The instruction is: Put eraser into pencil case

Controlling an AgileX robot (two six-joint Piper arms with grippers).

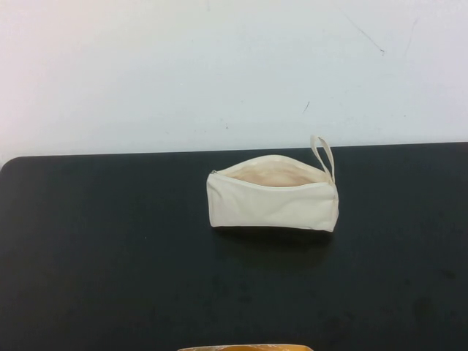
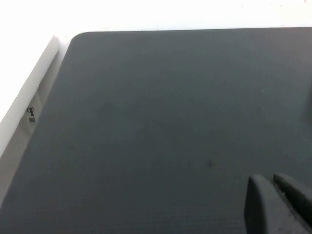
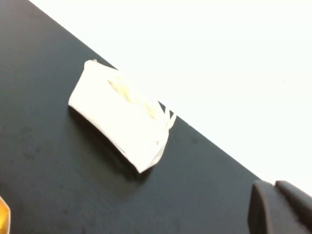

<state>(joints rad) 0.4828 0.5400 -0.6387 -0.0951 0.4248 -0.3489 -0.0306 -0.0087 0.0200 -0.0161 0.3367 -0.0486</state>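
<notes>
The pencil case (image 1: 272, 199) is a cream fabric pouch lying on the black mat (image 1: 110, 248) near its far edge. Its zip is open, the beige lining shows, and the loop strap (image 1: 322, 156) stands up at its right end. It also shows in the right wrist view (image 3: 122, 117). The eraser shows in no view. My left gripper (image 2: 272, 181) is shut and empty above bare mat, far from the pouch. My right gripper (image 3: 274, 187) is shut and empty, well apart from the pouch. Neither gripper shows in the high view.
A yellow-orange thing (image 1: 247, 347) pokes in at the near edge of the high view, and shows in the right wrist view (image 3: 2, 214); I cannot tell what it is. A white surface (image 1: 219, 66) lies beyond the mat's far edge.
</notes>
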